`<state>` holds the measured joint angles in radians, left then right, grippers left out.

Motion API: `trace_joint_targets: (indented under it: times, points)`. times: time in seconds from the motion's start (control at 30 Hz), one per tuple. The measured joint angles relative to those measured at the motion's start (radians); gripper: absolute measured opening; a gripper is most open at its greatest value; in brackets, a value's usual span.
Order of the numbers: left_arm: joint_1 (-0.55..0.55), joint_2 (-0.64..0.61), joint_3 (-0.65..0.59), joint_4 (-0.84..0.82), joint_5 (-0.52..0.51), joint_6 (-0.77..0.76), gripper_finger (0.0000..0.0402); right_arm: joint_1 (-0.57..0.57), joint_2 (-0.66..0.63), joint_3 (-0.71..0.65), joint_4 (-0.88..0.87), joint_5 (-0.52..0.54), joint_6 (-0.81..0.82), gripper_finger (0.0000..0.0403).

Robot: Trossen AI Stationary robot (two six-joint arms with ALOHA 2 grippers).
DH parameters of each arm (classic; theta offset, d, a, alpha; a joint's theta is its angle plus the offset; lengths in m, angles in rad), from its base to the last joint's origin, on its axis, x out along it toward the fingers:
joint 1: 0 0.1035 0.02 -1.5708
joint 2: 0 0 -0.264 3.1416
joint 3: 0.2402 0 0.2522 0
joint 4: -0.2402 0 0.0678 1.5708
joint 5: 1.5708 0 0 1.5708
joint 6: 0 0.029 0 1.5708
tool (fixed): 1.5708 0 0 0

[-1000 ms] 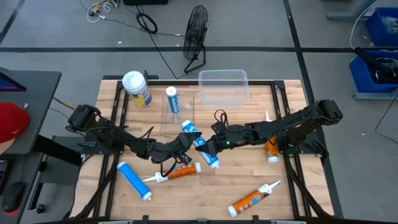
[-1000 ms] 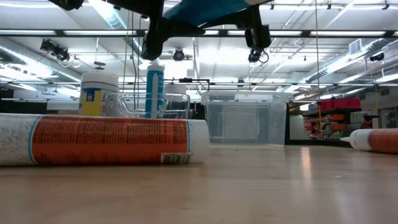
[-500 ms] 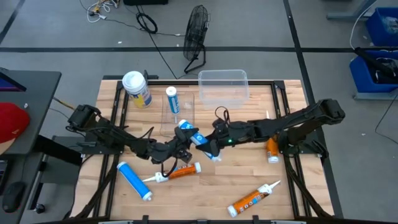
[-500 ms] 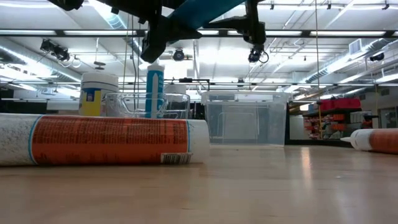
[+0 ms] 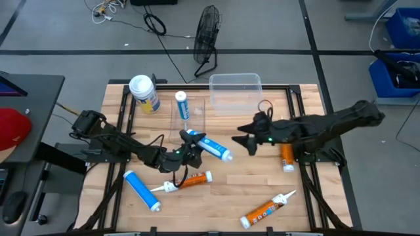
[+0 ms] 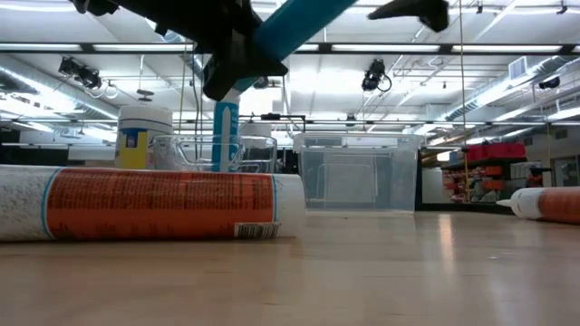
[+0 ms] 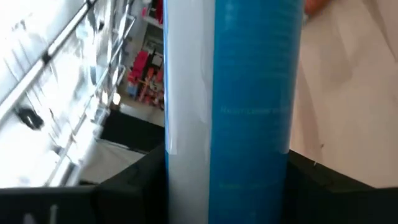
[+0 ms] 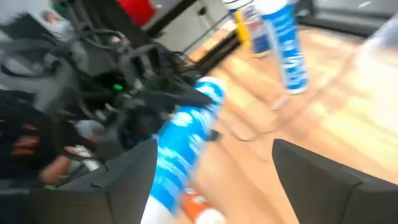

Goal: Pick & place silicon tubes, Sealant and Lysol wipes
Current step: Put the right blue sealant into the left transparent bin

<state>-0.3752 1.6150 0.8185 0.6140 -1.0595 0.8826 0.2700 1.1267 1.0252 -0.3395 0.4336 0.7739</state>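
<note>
blue tube (image 7: 249,112): ends cut off, left wrist view | right wrist view: motion-blurred

- Table middle: the left gripper (image 5: 188,152) holds a blue tube (image 5: 209,145) in the air, barring passage between the arms.
- Far edge: wipes (image 5: 145,94), an upright tube (image 5: 182,105) and a clear bin (image 5: 235,90) stand close together.
- Near edge: a blue tube (image 5: 141,190) and two orange tubes (image 5: 190,181) (image 5: 266,210) lie apart; bare wood (image 5: 230,196) lies between them.
- Right gripper (image 5: 244,140), jaws apart, hangs just beyond the held tube.
</note>
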Motion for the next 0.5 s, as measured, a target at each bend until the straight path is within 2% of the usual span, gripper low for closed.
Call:
trace_joint_targets:
  times: [0.2,0.3,0.4,0.5]
  points:
    - [0.031,-0.036,0.001,-0.002,0.0,-0.288,0.0217,0.108,-0.005,-0.014,-0.083,0.185,0.04,0.0293]
    - [0.051,-0.06,0.001,0.008,0.059,-0.419,0.0217,0.152,0.024,-0.051,-0.046,0.251,0.04,0.0283]
    - [0.065,-0.083,0.001,0.012,0.155,-0.529,0.0217,0.176,0.062,-0.093,0.101,0.332,-0.033,0.0276]
    - [0.078,-0.092,0.001,0.018,0.26,-0.604,0.0217,0.182,0.107,-0.138,0.326,0.396,-0.183,0.0274]
